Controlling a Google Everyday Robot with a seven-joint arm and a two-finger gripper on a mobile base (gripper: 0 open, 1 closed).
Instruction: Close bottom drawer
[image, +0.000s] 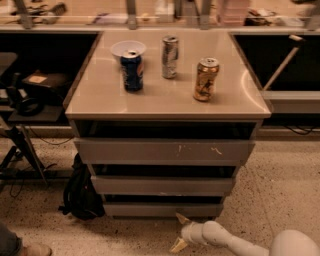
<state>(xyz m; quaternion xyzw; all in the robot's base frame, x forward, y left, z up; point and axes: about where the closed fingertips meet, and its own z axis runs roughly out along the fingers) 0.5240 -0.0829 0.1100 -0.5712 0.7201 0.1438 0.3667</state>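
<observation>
Pincer low before bottom drawer; arm cut off by bottom edge.
</observation>
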